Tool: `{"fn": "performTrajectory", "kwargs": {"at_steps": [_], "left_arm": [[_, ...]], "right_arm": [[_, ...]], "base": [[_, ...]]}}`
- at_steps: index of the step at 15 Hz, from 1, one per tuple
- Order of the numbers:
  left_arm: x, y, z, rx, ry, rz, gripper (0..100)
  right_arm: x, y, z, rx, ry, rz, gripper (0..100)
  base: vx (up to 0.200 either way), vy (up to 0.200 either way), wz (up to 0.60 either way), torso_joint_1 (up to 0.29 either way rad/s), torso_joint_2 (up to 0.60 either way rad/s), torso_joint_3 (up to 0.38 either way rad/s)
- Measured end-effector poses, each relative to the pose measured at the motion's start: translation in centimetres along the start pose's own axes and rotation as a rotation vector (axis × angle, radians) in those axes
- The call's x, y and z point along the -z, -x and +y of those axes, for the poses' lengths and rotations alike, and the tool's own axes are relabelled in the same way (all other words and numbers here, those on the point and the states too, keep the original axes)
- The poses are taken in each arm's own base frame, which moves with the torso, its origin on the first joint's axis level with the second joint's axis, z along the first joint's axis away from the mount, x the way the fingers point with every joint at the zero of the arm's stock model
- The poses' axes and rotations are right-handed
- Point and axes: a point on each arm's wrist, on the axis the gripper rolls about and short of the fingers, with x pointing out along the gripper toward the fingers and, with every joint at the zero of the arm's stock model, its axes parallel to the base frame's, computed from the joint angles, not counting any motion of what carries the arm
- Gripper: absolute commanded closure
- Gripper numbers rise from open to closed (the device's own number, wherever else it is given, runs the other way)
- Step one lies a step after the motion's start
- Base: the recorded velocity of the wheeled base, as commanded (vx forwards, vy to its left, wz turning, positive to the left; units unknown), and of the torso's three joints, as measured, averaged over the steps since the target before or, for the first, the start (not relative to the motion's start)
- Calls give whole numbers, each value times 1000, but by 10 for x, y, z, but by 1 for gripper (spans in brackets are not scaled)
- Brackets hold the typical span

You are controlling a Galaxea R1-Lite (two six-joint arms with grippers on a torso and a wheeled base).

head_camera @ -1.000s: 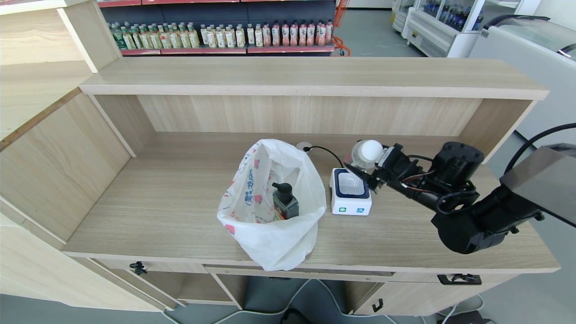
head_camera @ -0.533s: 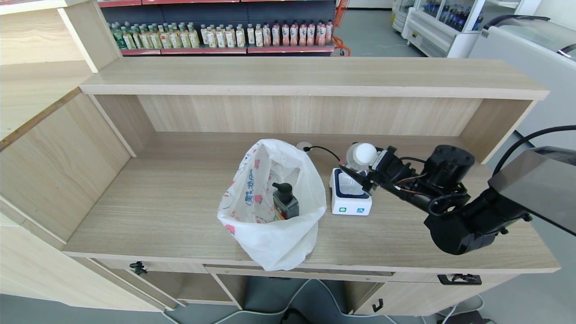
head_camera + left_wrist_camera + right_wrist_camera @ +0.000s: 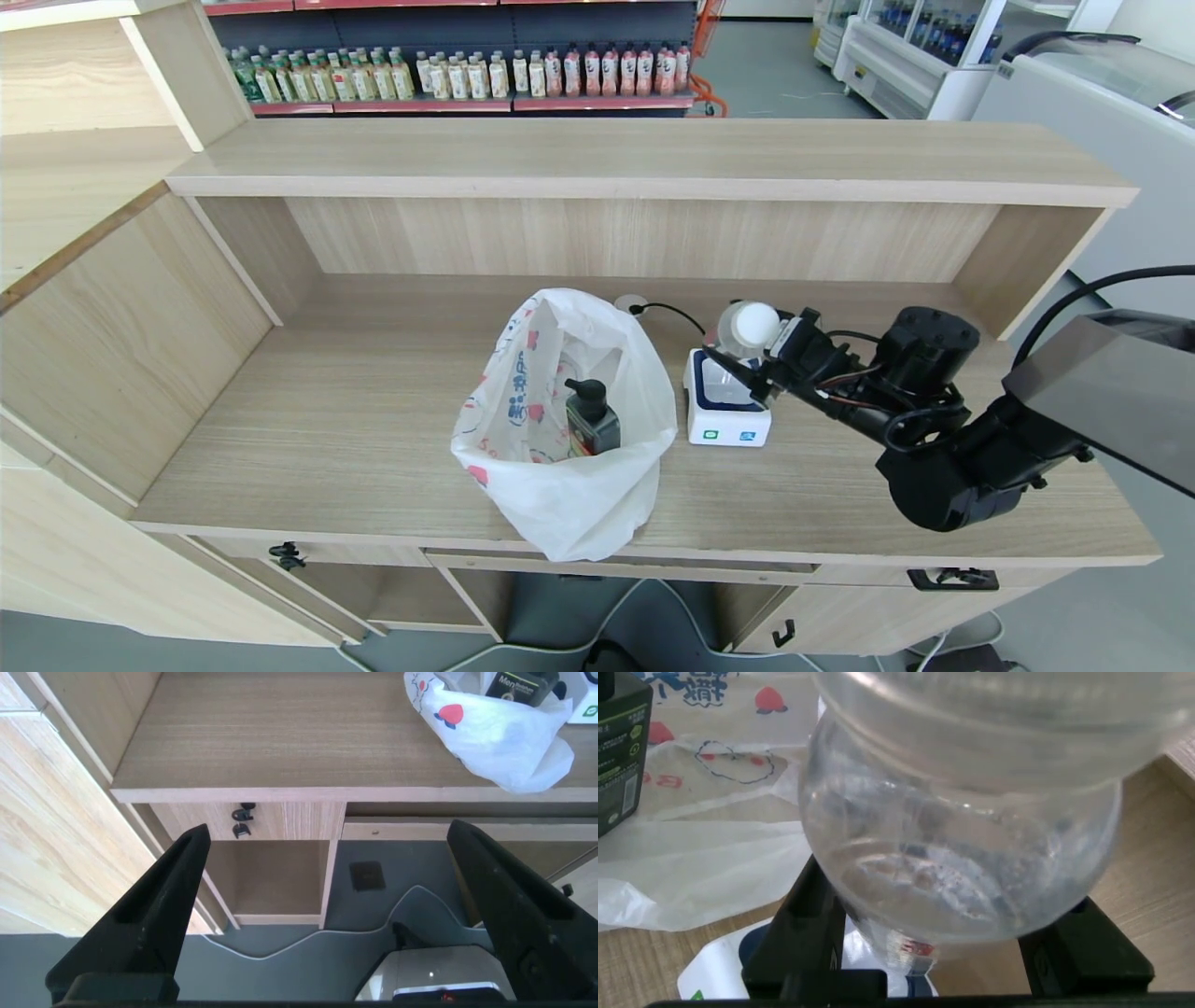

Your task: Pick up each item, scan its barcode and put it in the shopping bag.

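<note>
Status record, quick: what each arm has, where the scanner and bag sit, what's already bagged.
right gripper: shut on a clear bottle with a white cap
bottle position: held above the scanner
bag: open, upright on the counter, near its front edge
scanner position: on the counter, right of the bag
in bag: dark pump bottle
left gripper: open, empty, raised before the counter front

Shopping bag (image 3: 560, 485) mouth open; pump bottle (image 3: 591, 415) inside, scanner (image 3: 728, 425) beside.

Black right arm (image 3: 943, 467), rounded joint housings (image 3: 929, 341), looped black cable (image 3: 920, 425), red wires (image 3: 854, 397), possibly white wrist tag (image 3: 792, 329)
</note>
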Motion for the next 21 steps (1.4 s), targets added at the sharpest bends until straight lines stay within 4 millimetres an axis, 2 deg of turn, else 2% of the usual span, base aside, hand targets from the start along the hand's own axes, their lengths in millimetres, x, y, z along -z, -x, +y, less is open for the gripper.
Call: {"fn": "performTrajectory", "kwargs": {"at_steps": [6,9,13,17,19,21], "left_arm": [[0,0,0,0,-1,0,0],[0,0,0,0,0,0,0],[0,0,0,0,-1,0,0],[0,0,0,0,-1,0,0],[0,0,0,0,-3,0,0],[0,0,0,0,-3,0,0]], "right_arm": [[1,-2,0,9,-14,0,100],[-8,0,-10,52,-109,13,100],[-56,10,-40,193,-342,76,100],[-106,39,-66,325,-657,259,100],[-121,53,-79,370,-690,254,100],[-128,62,-88,395,-682,239,100]], "base": [[0,0,0,0,0,0],[0,0,0,0,0,0],[0,0,0,0,0,0],[0,0,0,0,0,0],[0,0,0,0,0,0],[0,100,0,1,1,1]]}}
